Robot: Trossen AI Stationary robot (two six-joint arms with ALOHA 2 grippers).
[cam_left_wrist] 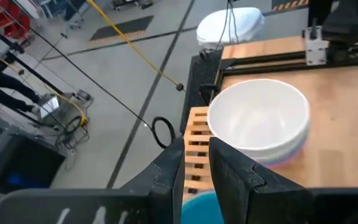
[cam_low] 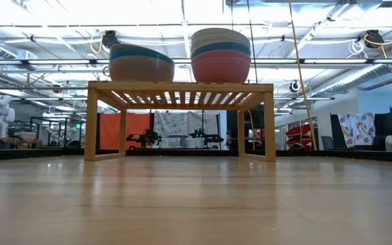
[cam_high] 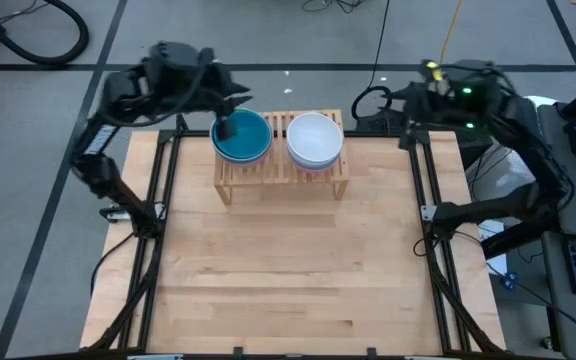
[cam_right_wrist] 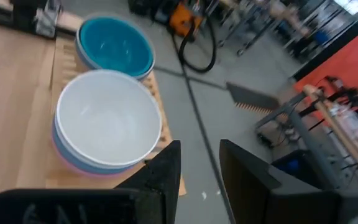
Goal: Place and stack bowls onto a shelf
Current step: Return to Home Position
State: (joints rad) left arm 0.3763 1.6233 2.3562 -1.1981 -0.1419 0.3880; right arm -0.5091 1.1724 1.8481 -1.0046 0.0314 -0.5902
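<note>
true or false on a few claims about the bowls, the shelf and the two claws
1. Two stacks of bowls stand on the shelf. True.
2. The white-topped stack is the lower of the two. False: it stands taller than the blue-topped stack.
3. The left claw hovers over the blue-topped stack. True.
4. The right claw holds a white bowl. False: it is open and empty, to the right of the shelf.
5. One bowl lies off the shelf. False: every bowl in view is on the shelf.
</note>
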